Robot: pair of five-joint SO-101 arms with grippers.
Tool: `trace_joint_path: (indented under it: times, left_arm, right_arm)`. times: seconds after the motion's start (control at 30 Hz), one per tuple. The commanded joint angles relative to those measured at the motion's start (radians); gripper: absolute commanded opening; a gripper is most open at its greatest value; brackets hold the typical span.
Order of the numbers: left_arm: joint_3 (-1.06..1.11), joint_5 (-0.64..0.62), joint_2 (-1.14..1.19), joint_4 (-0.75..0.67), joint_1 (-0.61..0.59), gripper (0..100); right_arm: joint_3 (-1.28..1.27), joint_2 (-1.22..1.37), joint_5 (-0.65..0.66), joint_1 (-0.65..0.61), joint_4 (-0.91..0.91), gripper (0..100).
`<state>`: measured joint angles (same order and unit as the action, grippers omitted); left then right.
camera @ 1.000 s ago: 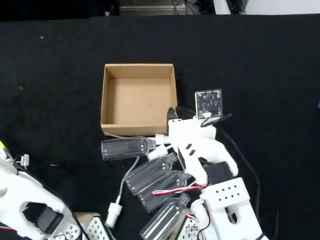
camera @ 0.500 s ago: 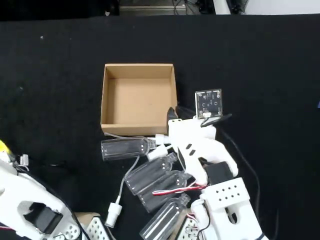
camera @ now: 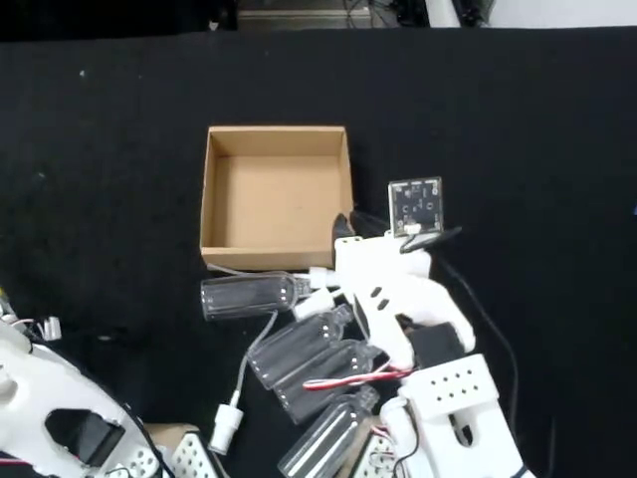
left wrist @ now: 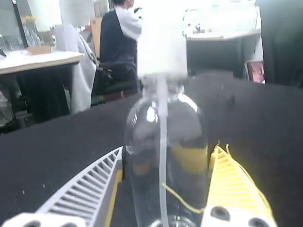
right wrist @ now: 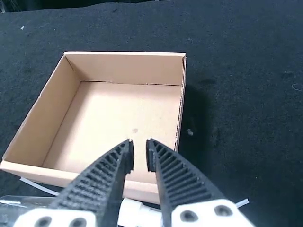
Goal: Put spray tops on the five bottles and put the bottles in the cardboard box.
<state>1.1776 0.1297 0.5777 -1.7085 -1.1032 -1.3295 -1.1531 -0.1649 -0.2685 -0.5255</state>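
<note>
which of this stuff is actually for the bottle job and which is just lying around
For the job:
- cardboard box
- four bottles lying in front of it
- loose spray top with its tube
- bottle, spray top on, between the left tool's open fingers
- right tool by the box's near corner

Just there:
- black table cover
- ribbed grey piece at the near edge

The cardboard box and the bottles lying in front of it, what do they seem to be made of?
Cardboard box: plain brown card, matte, with thin folded walls. Bottles: clear and glossy, probably plastic rather than glass; the black table shows through them and light glints on their sides.
</note>
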Motion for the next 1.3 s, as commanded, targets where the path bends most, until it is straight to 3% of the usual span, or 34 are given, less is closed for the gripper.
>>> trace_joint_path:
  times: [0.0,0.13,0.53,0.7,0.87,1.07,1.27]
  left_arm:
    - [0.028,0.005,-0.101,-0.009,-0.002,28]
    - [0.027,0.009,-0.150,0.032,-0.002,28]
    - [0.019,0.005,-0.427,0.446,-0.002,28]
    - [0.018,0.008,-0.480,0.557,-0.001,28]
    - [0.010,0.011,-0.480,0.595,-0.001,28]
    - [0.012,0.011,-0.489,0.591,0.010,13]
    - [0.016,0.011,-0.532,0.589,0.038,12]
  right_arm:
    - [0.005,-0.041,0.006,-0.014,0.023,5.4]
    - [0.005,-0.041,0.006,-0.014,0.023,5.4]
    - [0.005,-0.041,0.006,-0.014,0.023,5.4]
    - [0.004,-0.041,0.006,-0.014,0.023,5.4]
    - [0.004,-0.041,0.006,-0.014,0.023,5.4]
    - [0.004,-0.041,0.006,-0.014,0.023,5.4]
    - [0.004,-0.041,0.006,-0.014,0.025,5.4]
